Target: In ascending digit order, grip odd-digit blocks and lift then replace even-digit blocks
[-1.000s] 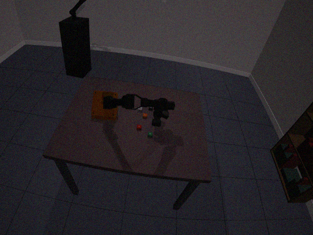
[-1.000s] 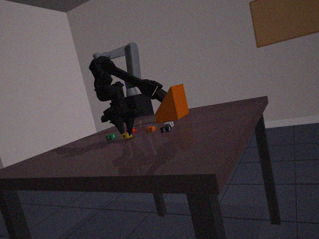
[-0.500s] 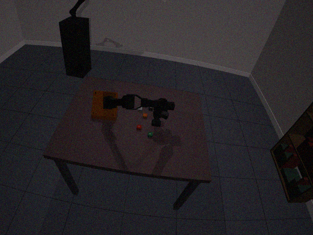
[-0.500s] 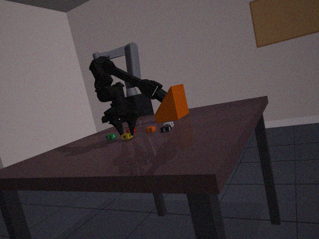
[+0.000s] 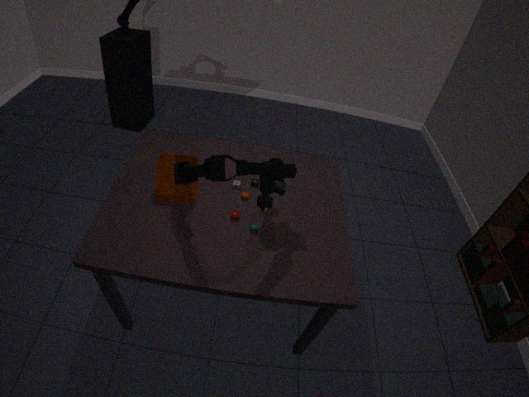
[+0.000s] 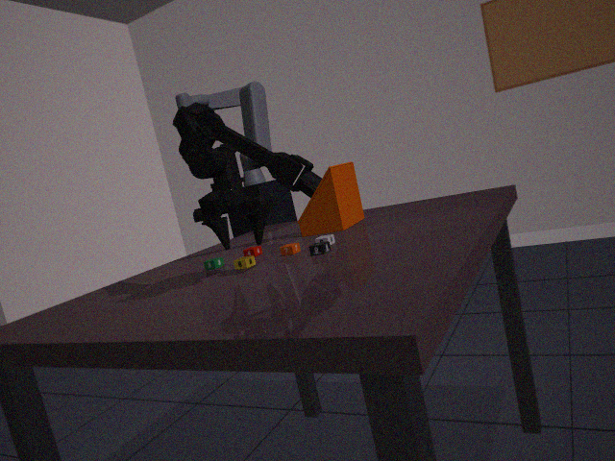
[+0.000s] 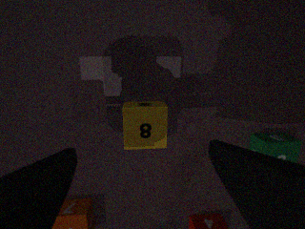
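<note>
From where I stand, the yellow block (image 5: 264, 209) (image 6: 244, 262) (image 7: 145, 126) sits flat on the table (image 5: 221, 273) (image 6: 397, 278), a black 8 showing on it. The claw (image 5: 264, 208) (image 6: 243, 246) (image 7: 144, 151) hangs above the table near that yellow block, its two fingers well apart with nothing between them.

Going by the yellow block, the green block (image 5: 254, 227) (image 6: 213, 263) (image 7: 274, 147) lies near it on one side, and the orange block (image 5: 245, 195) (image 6: 289, 249) (image 7: 74, 214) on another. The red block (image 5: 235, 214) (image 6: 253, 251) (image 7: 208, 221) is also near, apart from it. Farther from the yellow block are the white block (image 5: 236, 184) (image 6: 325, 239) and the black block (image 5: 254, 183) (image 6: 319, 248), close to each other. I can't make out every digit in this gloom.
</note>
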`<act>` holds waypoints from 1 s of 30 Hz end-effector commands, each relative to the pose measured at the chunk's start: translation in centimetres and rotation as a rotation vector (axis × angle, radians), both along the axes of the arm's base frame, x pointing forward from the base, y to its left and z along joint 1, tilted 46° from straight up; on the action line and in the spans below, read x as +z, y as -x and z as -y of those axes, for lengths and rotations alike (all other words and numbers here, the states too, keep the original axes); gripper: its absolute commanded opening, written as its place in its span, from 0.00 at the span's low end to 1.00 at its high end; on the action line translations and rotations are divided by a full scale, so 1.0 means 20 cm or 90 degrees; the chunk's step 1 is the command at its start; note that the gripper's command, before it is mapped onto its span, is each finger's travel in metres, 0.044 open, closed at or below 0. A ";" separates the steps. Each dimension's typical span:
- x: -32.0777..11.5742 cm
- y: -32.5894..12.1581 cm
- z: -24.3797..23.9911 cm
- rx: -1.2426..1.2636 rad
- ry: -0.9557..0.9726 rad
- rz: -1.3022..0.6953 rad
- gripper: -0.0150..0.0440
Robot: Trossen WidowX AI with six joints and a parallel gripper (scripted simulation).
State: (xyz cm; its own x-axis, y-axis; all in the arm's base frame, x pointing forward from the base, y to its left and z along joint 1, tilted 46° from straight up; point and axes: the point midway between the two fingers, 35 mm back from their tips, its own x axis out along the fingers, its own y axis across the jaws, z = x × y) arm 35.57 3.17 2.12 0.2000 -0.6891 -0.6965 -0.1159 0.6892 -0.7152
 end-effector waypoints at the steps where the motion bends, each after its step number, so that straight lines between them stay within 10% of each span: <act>1: 0.05 0.00 -0.04 -0.007 -0.004 0.004 0.84; 10: 0.30 0.07 -0.28 -0.007 -0.005 0.003 0.46; 19: 0.29 0.08 -0.30 -0.007 -0.005 0.003 0.46; 30: -0.26 0.38 -0.78 -0.007 -0.009 0.002 0.46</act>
State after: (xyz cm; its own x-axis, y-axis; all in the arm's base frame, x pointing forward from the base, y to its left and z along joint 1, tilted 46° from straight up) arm 28.74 17.82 -1.83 0.1983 -0.6802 -0.7057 -0.1275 0.6960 -0.7066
